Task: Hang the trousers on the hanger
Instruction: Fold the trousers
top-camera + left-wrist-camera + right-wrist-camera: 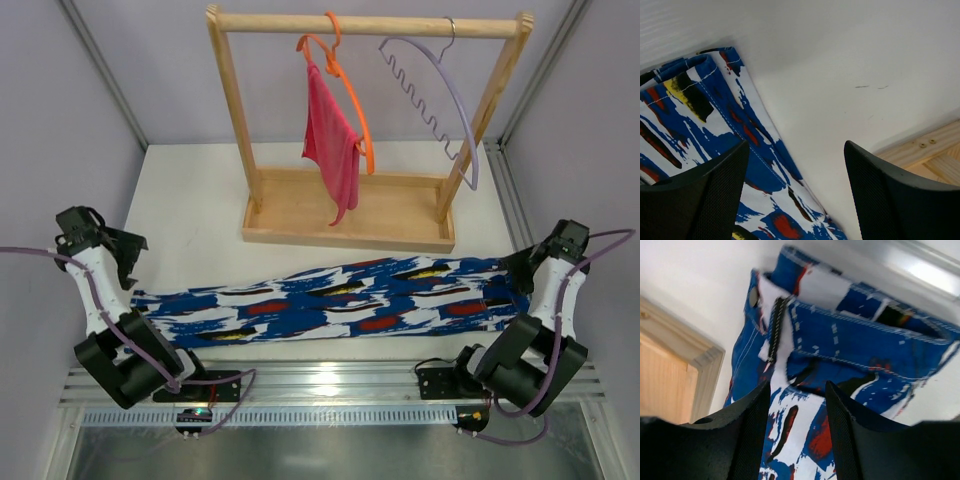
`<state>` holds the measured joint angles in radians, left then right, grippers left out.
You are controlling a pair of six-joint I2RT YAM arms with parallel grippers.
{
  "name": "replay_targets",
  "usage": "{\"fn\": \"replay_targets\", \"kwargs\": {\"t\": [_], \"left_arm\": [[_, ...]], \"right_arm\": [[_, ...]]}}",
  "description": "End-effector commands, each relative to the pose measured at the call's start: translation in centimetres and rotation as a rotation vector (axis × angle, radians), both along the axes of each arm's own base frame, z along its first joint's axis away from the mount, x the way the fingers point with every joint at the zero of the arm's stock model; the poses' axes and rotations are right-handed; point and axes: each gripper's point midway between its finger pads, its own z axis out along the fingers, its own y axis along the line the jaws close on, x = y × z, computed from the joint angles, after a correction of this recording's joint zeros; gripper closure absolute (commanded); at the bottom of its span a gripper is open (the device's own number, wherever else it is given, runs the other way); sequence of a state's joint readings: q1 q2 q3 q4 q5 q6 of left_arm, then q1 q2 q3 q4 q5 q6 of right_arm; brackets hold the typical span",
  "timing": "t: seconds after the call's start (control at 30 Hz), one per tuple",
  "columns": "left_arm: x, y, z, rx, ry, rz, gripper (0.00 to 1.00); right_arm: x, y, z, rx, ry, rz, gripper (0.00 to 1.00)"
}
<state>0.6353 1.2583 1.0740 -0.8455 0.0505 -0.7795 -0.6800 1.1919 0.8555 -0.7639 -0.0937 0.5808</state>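
Note:
The trousers (pixel 330 302) lie stretched out flat across the table's near side, blue, white, red and black print. Their leg end shows in the left wrist view (pixel 700 130) and their waistband with button in the right wrist view (pixel 840 335). The lilac hanger (pixel 440 95) hangs by its silver hook at the right end of the wooden rack's top bar. My left gripper (pixel 128 262) is open and empty above the trousers' left end (pixel 795 195). My right gripper (pixel 520 268) is open and empty over the waist end (pixel 797 435).
A wooden clothes rack (pixel 350 215) stands at the table's back middle; its base shows in both wrist views (pixel 927 150) (pixel 670 385). An orange hanger (pixel 345 90) with pink cloth (pixel 332 140) hangs at the bar's middle. Grey walls enclose the table.

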Motion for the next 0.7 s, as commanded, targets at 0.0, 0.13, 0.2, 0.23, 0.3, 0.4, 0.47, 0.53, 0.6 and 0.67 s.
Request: {"fn": "replay_targets", "kwargs": {"t": [0.0, 0.13, 0.2, 0.23, 0.3, 0.4, 0.47, 0.53, 0.6, 0.67], "left_arm": [[0.6, 1.1, -0.9, 0.055, -0.001, -0.035, 0.23], [0.1, 1.0, -4.7, 0.010, 0.074, -0.012, 0.24], [0.1, 1.0, -6.7, -0.022, 0.106, -0.010, 0.26], [0.2, 1.1, -7.3, -0.028, 0.111, -0.009, 0.28], [0.5, 1.2, -8.8, -0.052, 0.140, -0.009, 0.29], [0.8, 1.5, -10.0, -0.071, 0.167, -0.004, 0.29], [1.0, 1.7, -10.9, -0.081, 0.196, -0.012, 0.29], [0.9, 2.9, -11.5, -0.053, 0.246, 0.009, 0.29], [1.2, 3.3, -11.6, -0.053, 0.255, 0.013, 0.29], [2.0, 4.0, -11.8, -0.050, 0.261, 0.022, 0.29]], "right_arm": [[1.7, 1.2, 0.2, -0.049, -0.050, 0.072, 0.49], [0.7, 1.0, -1.9, -0.061, 0.002, 0.010, 0.49], [0.4, 1.2, -3.1, -0.056, 0.005, 0.000, 0.49], [0.0, 0.6, -3.5, -0.084, 0.022, -0.023, 0.49], [0.0, 0.2, -4.6, -0.102, 0.021, -0.039, 0.49], [0.7, 0.2, -5.9, -0.088, 0.008, -0.030, 0.49], [1.3, 0.3, -6.6, -0.067, 0.000, -0.028, 0.49], [2.3, 0.7, -6.7, -0.037, -0.036, -0.007, 0.49], [4.6, 1.8, -6.3, -0.005, -0.152, 0.070, 0.49], [6.6, 2.4, -5.6, -0.015, -0.225, 0.128, 0.49]]}}
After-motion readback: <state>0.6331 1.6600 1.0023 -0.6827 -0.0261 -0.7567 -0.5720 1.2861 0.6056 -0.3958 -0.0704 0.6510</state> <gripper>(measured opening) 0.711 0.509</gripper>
